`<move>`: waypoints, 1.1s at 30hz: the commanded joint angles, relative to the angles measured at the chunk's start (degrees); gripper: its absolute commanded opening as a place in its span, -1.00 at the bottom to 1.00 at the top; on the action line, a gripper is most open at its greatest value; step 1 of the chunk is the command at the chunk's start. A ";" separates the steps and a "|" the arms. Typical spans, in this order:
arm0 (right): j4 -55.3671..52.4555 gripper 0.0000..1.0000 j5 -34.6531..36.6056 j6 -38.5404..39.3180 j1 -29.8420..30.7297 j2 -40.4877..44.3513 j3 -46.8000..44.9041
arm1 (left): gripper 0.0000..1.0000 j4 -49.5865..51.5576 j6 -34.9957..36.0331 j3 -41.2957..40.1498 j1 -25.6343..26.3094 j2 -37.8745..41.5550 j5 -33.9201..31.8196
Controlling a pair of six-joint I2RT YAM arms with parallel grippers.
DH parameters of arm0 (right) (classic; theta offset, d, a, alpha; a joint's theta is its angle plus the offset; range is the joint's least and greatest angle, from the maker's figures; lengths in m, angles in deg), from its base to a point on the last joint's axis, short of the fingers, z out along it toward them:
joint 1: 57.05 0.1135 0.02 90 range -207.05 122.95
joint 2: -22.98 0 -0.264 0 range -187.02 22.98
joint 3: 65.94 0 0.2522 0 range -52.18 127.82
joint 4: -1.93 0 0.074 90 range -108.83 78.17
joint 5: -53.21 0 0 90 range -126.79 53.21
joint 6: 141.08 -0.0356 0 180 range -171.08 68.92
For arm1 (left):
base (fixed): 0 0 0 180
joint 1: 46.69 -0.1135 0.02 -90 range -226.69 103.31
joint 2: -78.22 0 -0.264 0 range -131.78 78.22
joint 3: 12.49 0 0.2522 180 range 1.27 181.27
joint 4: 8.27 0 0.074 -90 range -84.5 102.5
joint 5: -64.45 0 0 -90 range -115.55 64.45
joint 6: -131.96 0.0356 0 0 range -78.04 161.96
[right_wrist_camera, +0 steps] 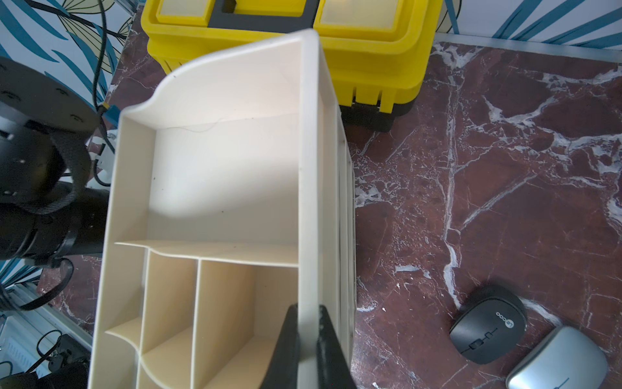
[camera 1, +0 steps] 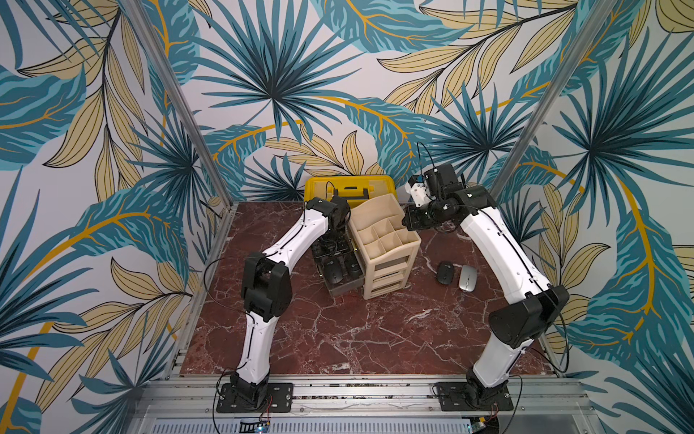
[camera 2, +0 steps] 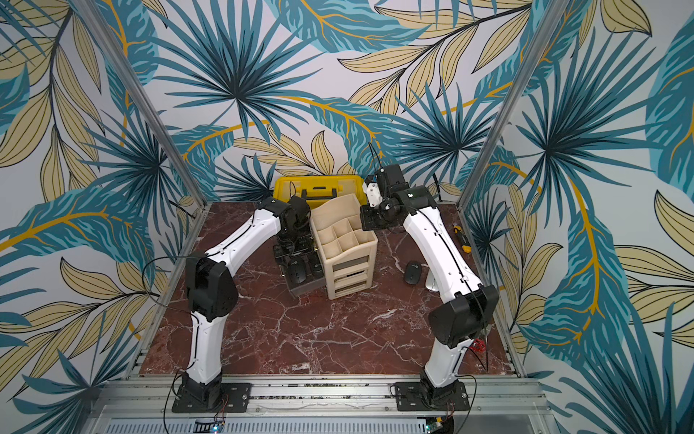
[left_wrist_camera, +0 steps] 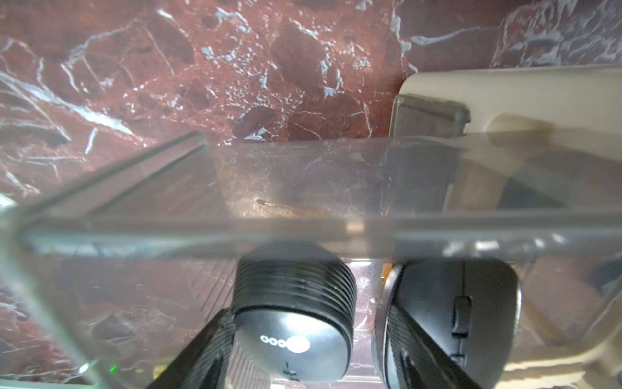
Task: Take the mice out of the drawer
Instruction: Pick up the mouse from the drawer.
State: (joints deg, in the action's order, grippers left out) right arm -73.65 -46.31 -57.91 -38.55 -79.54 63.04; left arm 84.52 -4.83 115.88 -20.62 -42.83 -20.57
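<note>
Here, your wide-open left gripper (left_wrist_camera: 309,313) straddles the matte black oval mouse (left_wrist_camera: 292,343) lengthwise; your right gripper (right_wrist_camera: 308,308) pinches the cream organiser wall (right_wrist_camera: 309,168).

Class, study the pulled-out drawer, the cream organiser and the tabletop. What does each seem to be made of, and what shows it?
The drawer: clear, faintly smoky plastic; the marbling shows through its walls. The organiser: opaque cream plastic, smooth satin finish, thin moulded dividers. The tabletop: red-brown marble look with white veins, slightly glossy; possibly a printed surface.
</note>
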 commanded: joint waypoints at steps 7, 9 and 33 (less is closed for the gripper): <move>-1.50 -1.00 5.06 -0.30 -0.59 -0.31 -2.85 | 0.37 -0.21 -3.61 -5.07 -1.83 0.06 -4.07; -1.38 -1.00 4.78 -0.36 -0.65 -0.22 -2.85 | 0.35 -0.12 -3.37 -5.03 -1.83 -0.67 -4.13; -1.43 -1.00 4.66 -0.10 -0.62 -1.01 -1.94 | 0.38 -11.60 -6.24 -14.41 -1.86 1.04 -1.21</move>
State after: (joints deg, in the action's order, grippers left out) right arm -72.95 -46.94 -58.13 -38.07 -79.33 62.30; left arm 71.62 -9.15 105.34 -21.26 -39.88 -20.47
